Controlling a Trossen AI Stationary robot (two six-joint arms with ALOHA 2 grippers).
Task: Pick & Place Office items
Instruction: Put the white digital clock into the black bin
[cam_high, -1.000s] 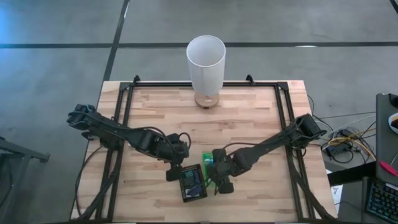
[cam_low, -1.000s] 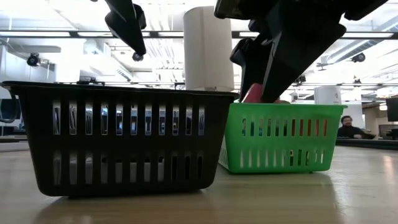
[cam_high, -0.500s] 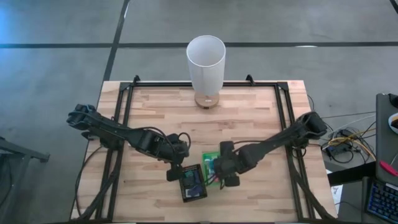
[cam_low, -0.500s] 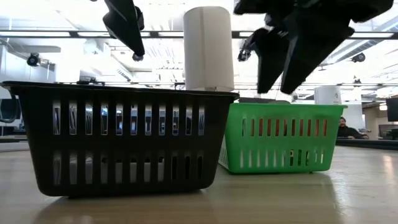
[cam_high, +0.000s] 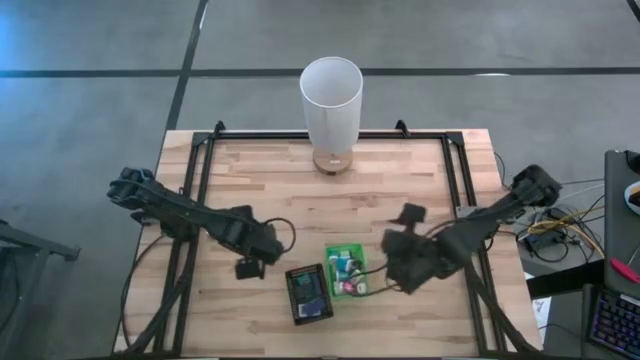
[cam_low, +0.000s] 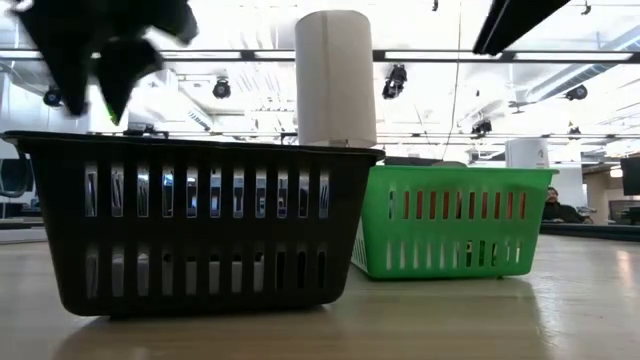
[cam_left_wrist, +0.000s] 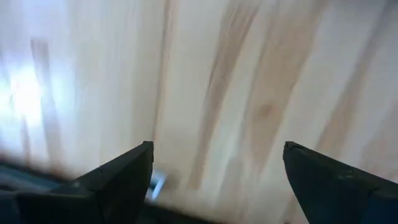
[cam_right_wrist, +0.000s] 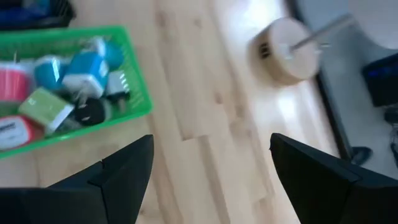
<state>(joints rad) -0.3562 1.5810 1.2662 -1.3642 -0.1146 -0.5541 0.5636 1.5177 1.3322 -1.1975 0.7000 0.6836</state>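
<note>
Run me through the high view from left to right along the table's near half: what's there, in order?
Left gripper, open over bare wood → black tray → green tray holding office items → right gripper, open and clear of the tray.

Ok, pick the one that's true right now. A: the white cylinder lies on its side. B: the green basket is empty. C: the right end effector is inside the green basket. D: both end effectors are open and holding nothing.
D: the left end effector and right end effector both show spread fingers with only bare wood between them.
</note>
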